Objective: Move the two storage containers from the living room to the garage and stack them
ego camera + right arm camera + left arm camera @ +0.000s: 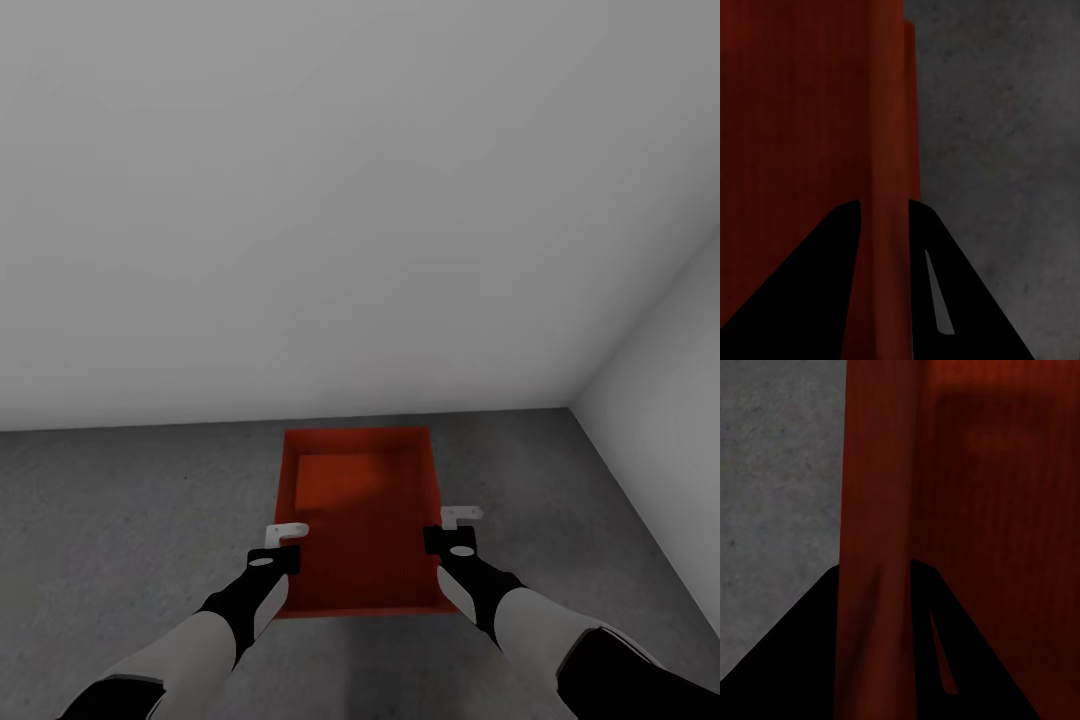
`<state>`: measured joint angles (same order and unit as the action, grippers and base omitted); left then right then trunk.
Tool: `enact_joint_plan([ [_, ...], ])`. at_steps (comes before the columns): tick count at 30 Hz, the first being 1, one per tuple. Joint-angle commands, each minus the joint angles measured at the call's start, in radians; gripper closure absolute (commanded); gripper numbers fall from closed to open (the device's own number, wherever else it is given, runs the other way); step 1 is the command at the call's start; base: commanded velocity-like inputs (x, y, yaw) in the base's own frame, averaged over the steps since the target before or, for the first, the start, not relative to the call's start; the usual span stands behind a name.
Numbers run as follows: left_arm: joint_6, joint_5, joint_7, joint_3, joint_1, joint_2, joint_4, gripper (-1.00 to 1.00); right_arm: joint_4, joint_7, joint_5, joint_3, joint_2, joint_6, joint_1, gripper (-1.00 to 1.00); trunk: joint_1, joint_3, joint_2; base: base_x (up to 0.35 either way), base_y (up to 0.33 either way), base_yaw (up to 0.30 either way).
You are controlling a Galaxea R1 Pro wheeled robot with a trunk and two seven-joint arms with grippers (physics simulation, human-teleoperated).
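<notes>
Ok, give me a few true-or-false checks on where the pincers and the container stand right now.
1. Each pincer straddles a long side wall of the container. True: the left pincer is on one wall, the right pincer on the opposite one.
2. The floor is light wood planks. False: it is dark grey mottled concrete.
3. The container holds a stack of items. False: its inside looks bare.
4. In the left wrist view a thin orange-red wall runs between the two dark fingers. True.
5. A second container sits beside this one. False: just one shows in the head view, near the pale wall.
</notes>
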<state>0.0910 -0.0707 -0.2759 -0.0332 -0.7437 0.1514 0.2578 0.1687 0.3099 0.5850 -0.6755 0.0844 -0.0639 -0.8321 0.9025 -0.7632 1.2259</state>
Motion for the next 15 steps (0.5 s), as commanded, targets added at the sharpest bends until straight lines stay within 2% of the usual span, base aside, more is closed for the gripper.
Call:
enact_joint_plan([
  [1,0.007,0.014,-0.051,0.013,0.0,-0.001,0.005,1.0,-0.066,0.008,0.013,0.014,-0.013,-0.008,-0.001,1.0,0.0,-0.001,0.0,0.0,0.0,0.0],
  [15,0.006,0.014,-0.051,0.013,0.0,-0.001,0.005,1.0,-0.066,0.009,0.013,0.014,-0.013,-0.011,-0.001,1.0,0.0,-0.022,0.0,0.0,0.0,0.0],
])
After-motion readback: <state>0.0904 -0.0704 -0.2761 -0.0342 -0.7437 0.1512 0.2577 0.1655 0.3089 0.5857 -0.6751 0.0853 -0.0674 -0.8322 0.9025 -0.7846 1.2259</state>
